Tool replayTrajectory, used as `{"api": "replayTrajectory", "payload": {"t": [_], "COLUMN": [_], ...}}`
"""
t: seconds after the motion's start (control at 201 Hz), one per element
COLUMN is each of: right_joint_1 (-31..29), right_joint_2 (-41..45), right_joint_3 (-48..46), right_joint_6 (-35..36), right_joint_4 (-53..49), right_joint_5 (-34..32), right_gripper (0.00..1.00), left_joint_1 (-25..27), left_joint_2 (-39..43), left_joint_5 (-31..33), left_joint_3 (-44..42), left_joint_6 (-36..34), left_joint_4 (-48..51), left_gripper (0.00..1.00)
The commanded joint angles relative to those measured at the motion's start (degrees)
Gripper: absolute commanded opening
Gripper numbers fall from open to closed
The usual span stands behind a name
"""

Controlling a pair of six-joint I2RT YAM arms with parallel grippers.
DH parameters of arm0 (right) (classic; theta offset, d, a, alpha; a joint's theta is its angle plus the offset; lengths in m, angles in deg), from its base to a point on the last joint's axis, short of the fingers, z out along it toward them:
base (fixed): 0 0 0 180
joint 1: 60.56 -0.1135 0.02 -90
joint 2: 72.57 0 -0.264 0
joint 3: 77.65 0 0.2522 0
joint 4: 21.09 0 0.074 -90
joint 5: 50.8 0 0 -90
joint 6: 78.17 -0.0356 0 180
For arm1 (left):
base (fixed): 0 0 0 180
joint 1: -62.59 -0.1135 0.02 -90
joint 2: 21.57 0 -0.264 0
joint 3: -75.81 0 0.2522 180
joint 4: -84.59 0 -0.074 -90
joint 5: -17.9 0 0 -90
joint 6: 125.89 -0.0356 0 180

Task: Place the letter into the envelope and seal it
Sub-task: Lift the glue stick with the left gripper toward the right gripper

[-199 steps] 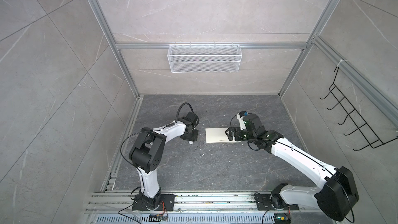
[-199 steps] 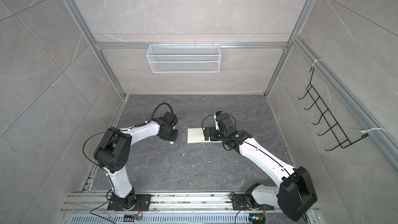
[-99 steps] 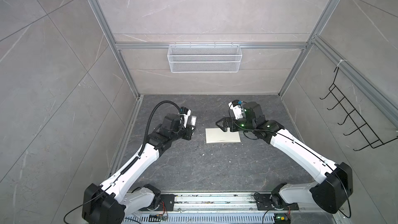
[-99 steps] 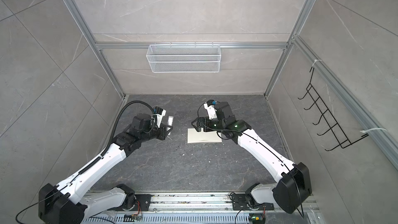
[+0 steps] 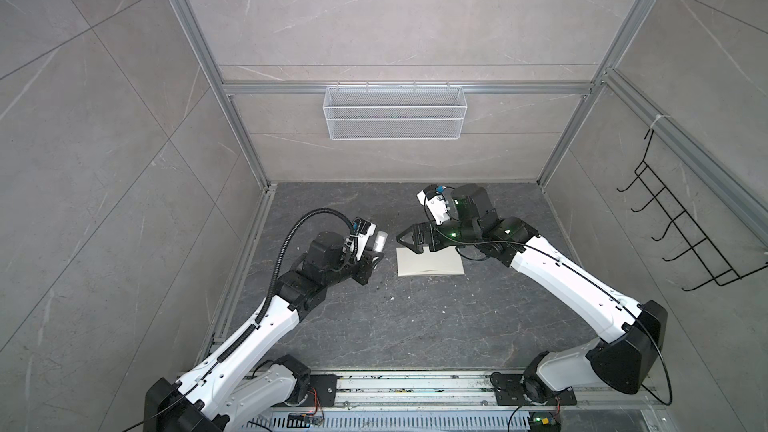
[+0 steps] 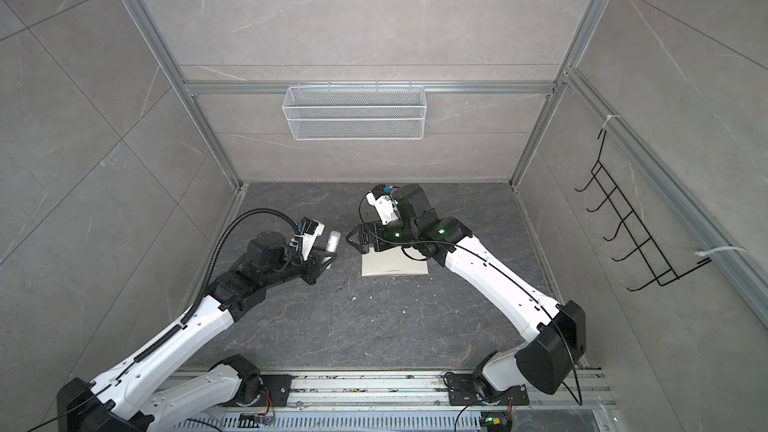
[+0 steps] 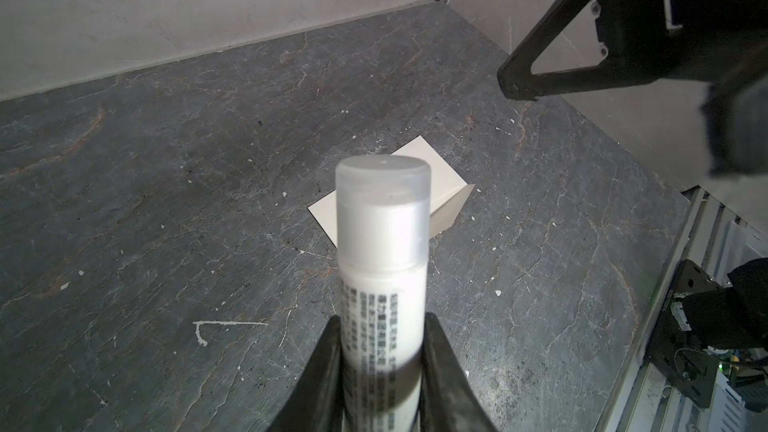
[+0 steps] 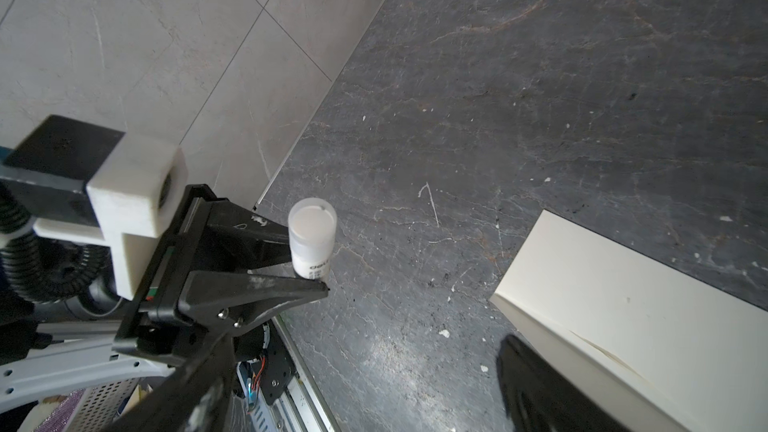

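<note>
Left claw [image 7: 382,320] is clenching capped glue stick [image 7: 381,222]; right claw [image 5: 409,241], released, is hovering by envelope [image 5: 432,265] (its far edge).

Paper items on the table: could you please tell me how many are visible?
1: the envelope lies on the table near its middle; anything tucked inside it would be hidden.
</note>
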Motion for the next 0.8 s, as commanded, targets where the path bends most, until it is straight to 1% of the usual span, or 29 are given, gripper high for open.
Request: {"api": "replayTrajectory", "payload": {"t": [0.0,0.125,0.304,0.403,0.548,0.647,0.797], "right_joint_1": [-0.45,-0.93,-1.61,-1.71,-2.16,-2.31,-2.83], "right_joint_2": [-0.65,-0.86,-0.87,-0.64,-0.96,-2.28,-3.48], "right_joint_3": [2.03,3.34,5.30,6.42,7.40,8.19,8.40], "right_joint_6": [1.93,2.89,3.51,3.52,3.61,3.35,3.26], "right_joint_4": [-3.12,-4.70,-6.75,-8.37,-9.67,-10.90,-12.38], "right_joint_5": [-0.26,-0.42,-0.77,-1.83,-1.23,-1.24,-0.35], "right_gripper": [0.99,0.99,0.99,0.99,0.99,0.95,0.84], "left_joint_1": [0.65,1.02,1.03,1.05,1.07,1.20,1.18], "left_joint_2": [1.55,2.50,4.02,4.24,3.47,3.29,3.34], "left_joint_5": [0.95,-0.27,-5.45,-7.77,-11.18,-12.58,-13.27], "left_joint_3": [-1.37,-3.61,-6.77,-7.39,-7.70,-8.03,-8.68], "left_joint_6": [-4.51,-6.98,-11.28,-13.67,-16.05,-16.47,-16.60], "left_joint_4": [-5.62,-8.65,-12.13,-12.72,-12.93,-13.70,-14.53], "left_gripper": [0.00,0.00,0.00,0.00,0.00,0.00,0.00]}}
